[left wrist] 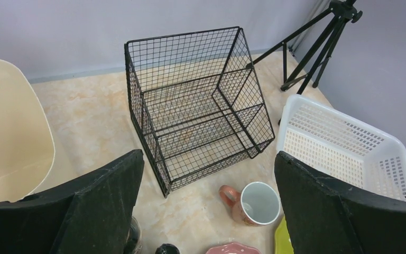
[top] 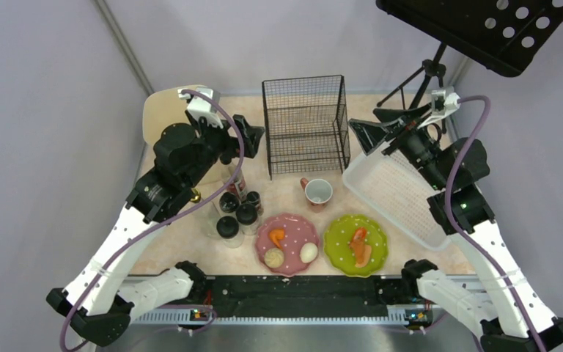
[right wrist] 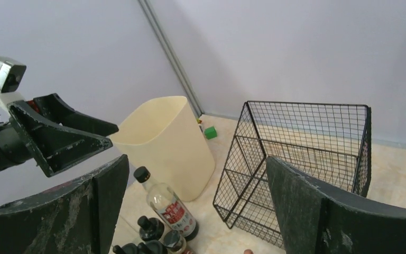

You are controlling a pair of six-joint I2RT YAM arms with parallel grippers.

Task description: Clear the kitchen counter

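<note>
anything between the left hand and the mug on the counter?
Nothing visible. The left hand, open, hangs above the kitchen counter, and its wrist view shows the mug unobstructed between its fingers. The wire rack stands just behind the mug, not in the path.

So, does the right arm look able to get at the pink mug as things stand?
Probably yes. The right gripper hangs open above the far end of the white basket, and the pink mug stands on the kitchen counter, in front of the wire rack, with nothing across the way.
</note>
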